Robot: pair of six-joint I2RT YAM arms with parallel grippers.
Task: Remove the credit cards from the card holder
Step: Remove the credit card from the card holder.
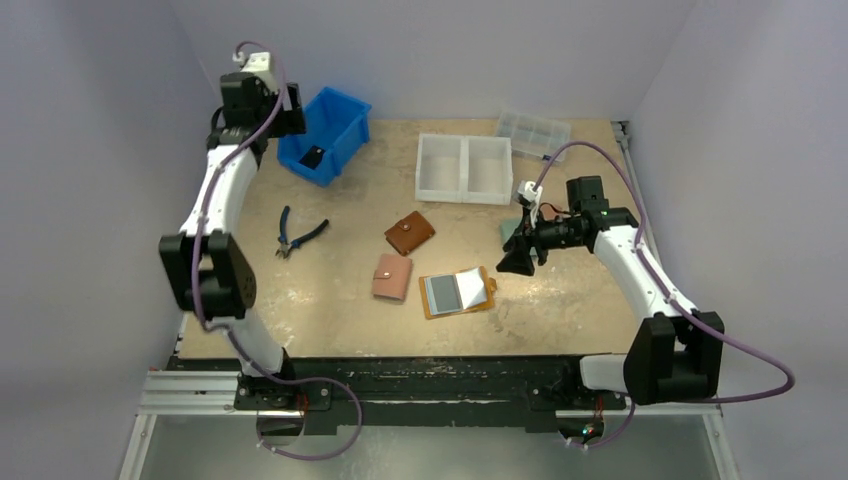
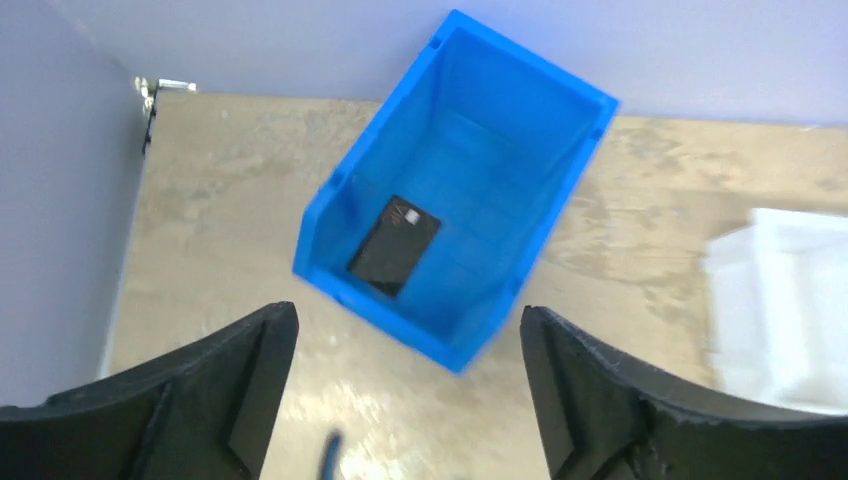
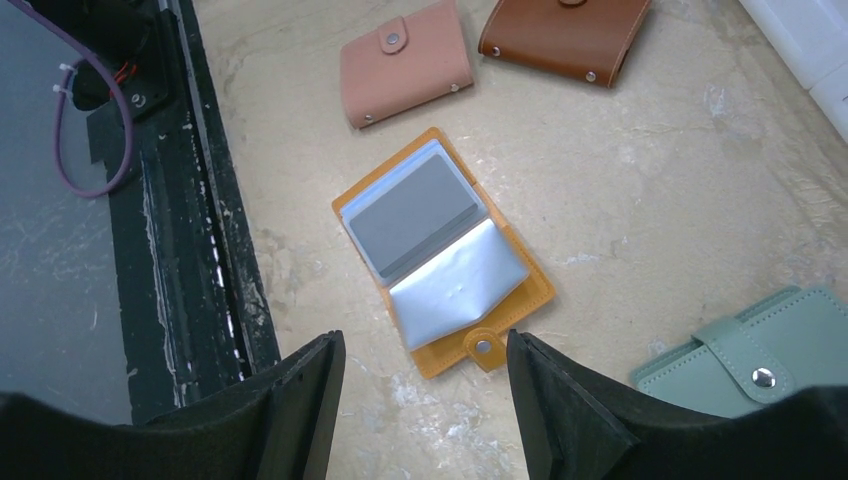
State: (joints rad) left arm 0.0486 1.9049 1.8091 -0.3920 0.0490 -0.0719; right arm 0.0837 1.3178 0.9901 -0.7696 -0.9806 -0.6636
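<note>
Card holder [image 3: 440, 250] open, contents indistinct

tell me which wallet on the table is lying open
The orange card holder: it alone lies spread open, with its clear sleeves showing. The pink wallet, brown wallet and green wallet are all snapped shut.

The card holder [image 3: 440, 250] is coloured orange outside and grey-blue inside. A pink wallet [image 3: 405, 62], a brown wallet [image 3: 560, 35] and a pale green wallet [image 3: 740, 350] are seen. A black card [image 2: 394, 246] is seen in a blue bin [image 2: 470, 150]. The bench [image 1: 340, 200] is blotched tan.
</note>
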